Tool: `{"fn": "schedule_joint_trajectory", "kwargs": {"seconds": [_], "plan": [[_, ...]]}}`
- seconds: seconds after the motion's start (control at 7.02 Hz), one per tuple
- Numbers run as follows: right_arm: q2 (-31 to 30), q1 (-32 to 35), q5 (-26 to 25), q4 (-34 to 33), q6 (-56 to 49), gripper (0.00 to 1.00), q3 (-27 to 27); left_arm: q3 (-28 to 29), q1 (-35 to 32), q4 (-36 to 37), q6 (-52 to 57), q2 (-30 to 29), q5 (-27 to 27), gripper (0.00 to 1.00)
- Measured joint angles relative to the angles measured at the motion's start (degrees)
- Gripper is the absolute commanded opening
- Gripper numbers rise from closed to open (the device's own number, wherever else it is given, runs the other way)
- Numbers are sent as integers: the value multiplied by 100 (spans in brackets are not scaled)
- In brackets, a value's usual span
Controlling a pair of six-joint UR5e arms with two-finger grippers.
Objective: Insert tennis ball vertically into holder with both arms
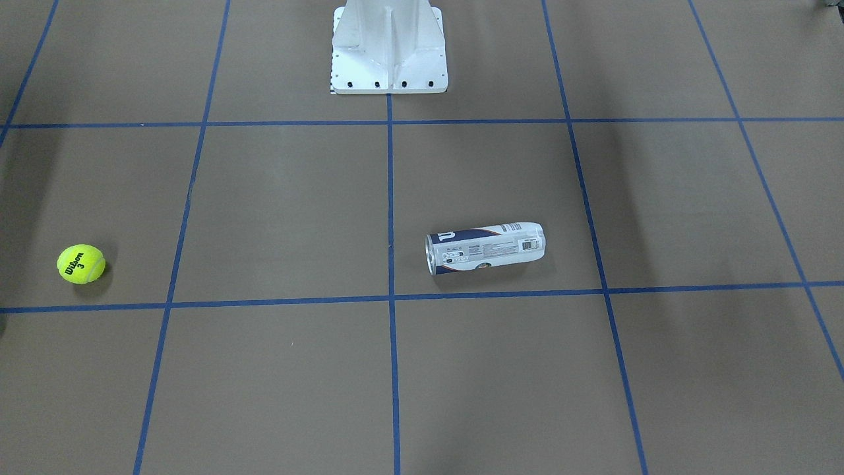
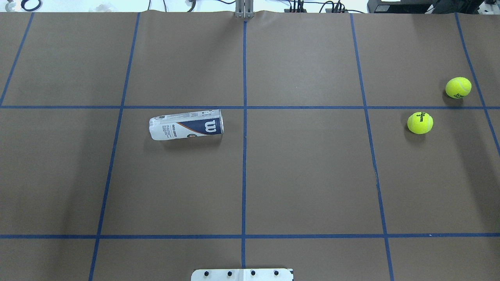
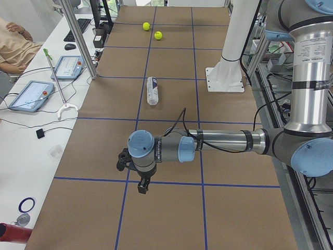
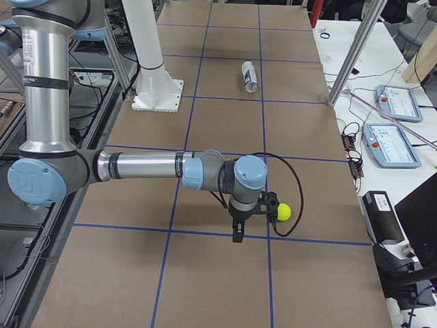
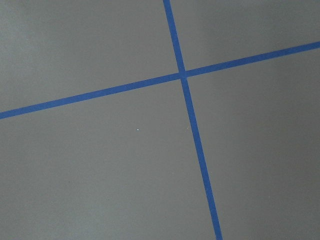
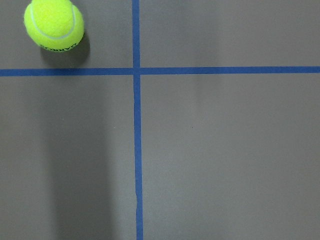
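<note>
1. Lying sideways, the can point(image 2: 186, 125) is found left of centre, the ball point(image 2: 420, 123) far right.
2. Ball: judged light, fuzzy, springy; to be gripped across its middle.
3. Left gripper point(image 3: 140, 183), right gripper point(image 4: 238, 231): opening cannot be told.

Black "Wilson 3" on the tennis ball point(image 1: 80, 264); white "W" on the holder point(image 2: 186, 125)
</note>
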Motion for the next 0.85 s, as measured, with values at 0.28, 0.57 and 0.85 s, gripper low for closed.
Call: {"fn": "schedule_joint_trajectory", "kwargs": {"seconds": [0.28, 0.57, 0.85], "plan": [[0, 2, 0, 0, 0, 100, 4, -1, 0, 0, 0, -3, 4, 100], [9, 1, 3, 0, -6, 100, 42, -36, 0, -6, 6, -6, 1, 100], [24, -1, -1, 0, -20, 100, 72, -46, 0, -209, 3, -7, 0, 100]]}}
